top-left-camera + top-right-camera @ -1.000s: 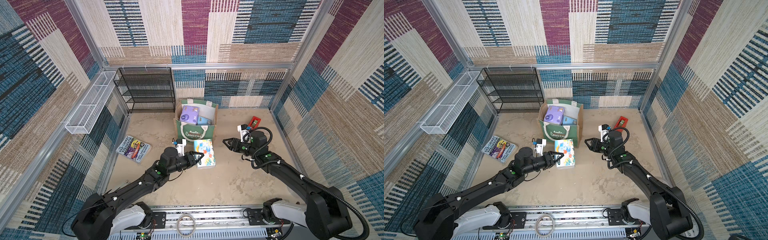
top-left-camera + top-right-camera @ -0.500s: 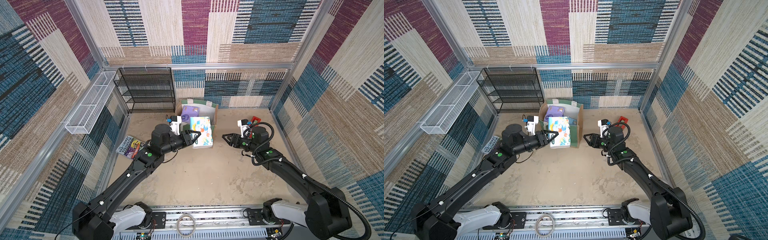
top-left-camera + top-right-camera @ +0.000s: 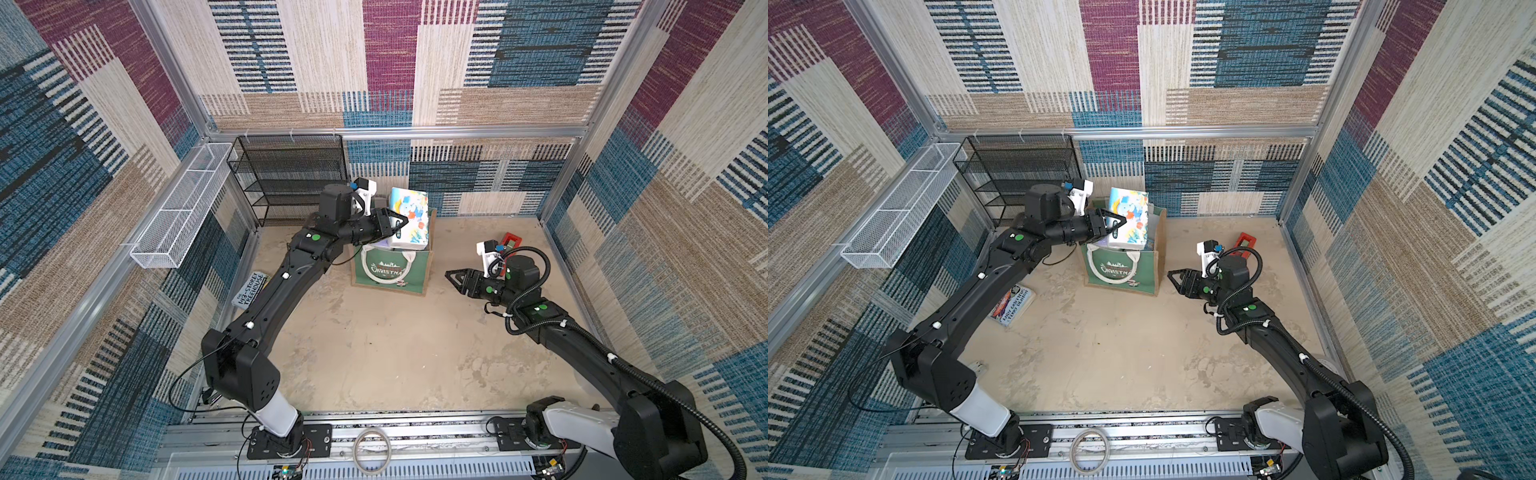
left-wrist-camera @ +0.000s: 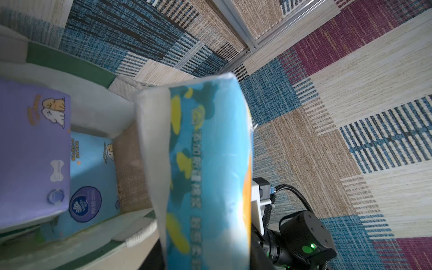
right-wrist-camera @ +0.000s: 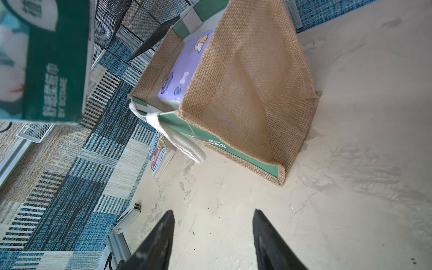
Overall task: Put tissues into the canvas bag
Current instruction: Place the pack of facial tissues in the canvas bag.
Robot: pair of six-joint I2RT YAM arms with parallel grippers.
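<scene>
Your elephant-print tissue pack (image 3: 413, 208) hangs tilted over the open mouth of the canvas bag (image 3: 390, 276), not yet inside. The left jaws are clamped on the pack's edge nearest the left arm. Inside the bag you can see a lilac pack (image 4: 32, 149) with a light blue pack (image 4: 93, 168) just beside it. The bag stands upright on the worktop (image 3: 395, 353). Your right jaws stand moderately apart with nothing between them, well above the worktop, pointing at the bag's jute side. A book (image 3: 251, 289) lies by the left arm, a red object (image 3: 510, 240) behind the right wrist, and a black mesh shelf (image 3: 291, 174) at the back wall.
</scene>
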